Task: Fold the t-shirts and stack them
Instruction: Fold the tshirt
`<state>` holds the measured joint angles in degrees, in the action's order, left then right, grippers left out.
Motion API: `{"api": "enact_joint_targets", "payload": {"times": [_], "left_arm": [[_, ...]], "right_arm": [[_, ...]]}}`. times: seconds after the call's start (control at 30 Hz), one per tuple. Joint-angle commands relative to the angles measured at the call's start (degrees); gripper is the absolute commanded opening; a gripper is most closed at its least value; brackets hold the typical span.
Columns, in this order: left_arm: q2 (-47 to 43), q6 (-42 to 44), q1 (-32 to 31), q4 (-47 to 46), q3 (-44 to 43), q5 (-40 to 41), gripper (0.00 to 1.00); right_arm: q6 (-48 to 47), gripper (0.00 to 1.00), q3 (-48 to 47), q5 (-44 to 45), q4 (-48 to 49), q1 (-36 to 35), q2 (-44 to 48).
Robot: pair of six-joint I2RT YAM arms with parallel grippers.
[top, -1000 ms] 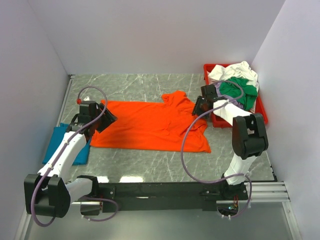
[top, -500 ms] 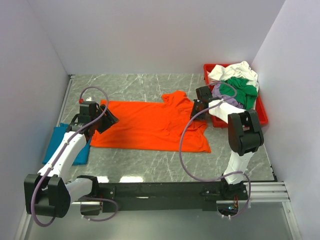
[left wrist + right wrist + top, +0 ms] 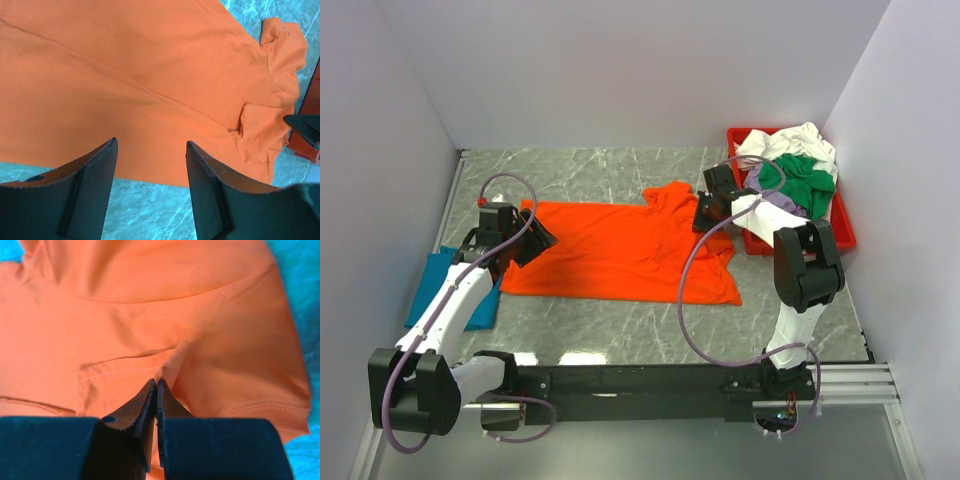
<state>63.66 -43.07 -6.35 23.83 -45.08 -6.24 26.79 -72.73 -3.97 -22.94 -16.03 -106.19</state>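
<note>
A bright orange t-shirt [image 3: 620, 250] lies spread flat in the middle of the table, its neck end toward the right. My right gripper [image 3: 702, 215] is down on its right part near the sleeve. In the right wrist view it [image 3: 156, 382] is shut on a small pinched fold of the orange t-shirt [image 3: 150, 315]. My left gripper [image 3: 535, 241] hovers over the shirt's left edge. Its jaws [image 3: 150, 142] stand open with only cloth [image 3: 150, 75] and table below them. A folded teal-blue t-shirt [image 3: 428, 285] lies at the far left, partly under the left arm.
A red tray [image 3: 846, 236] at the back right holds a heap of white [image 3: 790, 140], green [image 3: 802, 180] and lavender [image 3: 778, 198] shirts. Walls close the table on the left, back and right. Marble tabletop [image 3: 600, 335] shows in front of the orange shirt.
My right gripper has moved left from the tray's edge onto the orange shirt and closed on a fold of it. The left arm has stayed still.
</note>
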Motion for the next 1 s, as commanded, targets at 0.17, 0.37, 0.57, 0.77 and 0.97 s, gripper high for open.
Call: {"api": "enact_joint_targets", "payload": {"times": [0.17,0.37,0.57,0.77,0.97], "left_arm": [[-0.73,0.88,-0.07,-1.34,-0.18,-0.44,0.63],[-0.99,1.14,-0.15,-0.90,0.34,-0.18,0.63],[-2.57,2.20,-0.07,0.51,0.61,0.27,0.63],[-3.89,3.34,-0.07,1.56,0.35,1.14,0.64],[-4.16,3.78,-0.07,1.56,-0.01,0.79,0.64]], "right_arm": [[-2.44,0.10,-2.33,-1.22,1.05,-0.93,0.28],[-2.97,0.15,-3.12,2.19,-0.95,-1.72,0.02],[-1.83,0.45,-4.26,8.27,-3.25,-2.24,1.25],[-0.95,0.46,-7.43,17.58,-7.12,-9.79,3.10],[0.02,0.45,-7.95,17.68,-6.86,-14.64,-0.24]]}}
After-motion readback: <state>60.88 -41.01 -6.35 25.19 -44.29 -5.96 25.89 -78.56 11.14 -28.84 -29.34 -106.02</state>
